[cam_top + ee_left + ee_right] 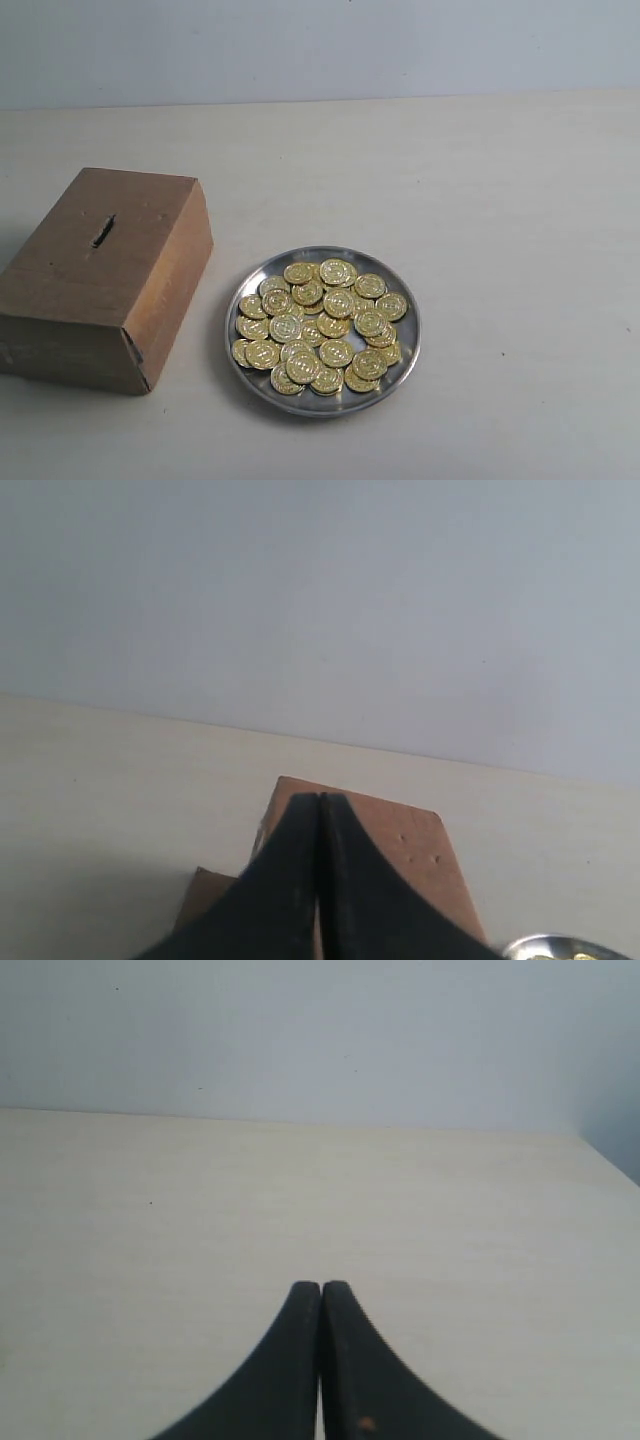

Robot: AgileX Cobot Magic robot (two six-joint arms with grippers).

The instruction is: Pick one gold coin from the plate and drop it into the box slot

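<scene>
1. We are looking at the plate (413, 335), a round, shallow dish of shiny silver metal with a raised rim, sitting on the pale, matte table (500, 200).
2. The gold coins (322, 325) are lying heaped inside it, round, embossed and glinting, many overlapping.
3. Just beside the plate, on the left of the exterior view, the box (60, 290) is resting: plain brown cardboard, rectangular, with a torn flap at its near lower corner.
4. The slot (102, 232) is showing as a short dark slit with rough edges in the box's top face.
5. The left gripper (318, 802) is clenched, its two black, curved fingers pressing together with nothing between them.
6. It is hanging above the table and pointing at the box, which is lying just past its fingertips. A sliver of the plate's rim is showing beside the box.
7. The right gripper (321, 1288) is likewise clenched on nothing, its tips meeting. It is facing only tabletop and the pale wall (300, 1030), well apart from the coins.
</scene>
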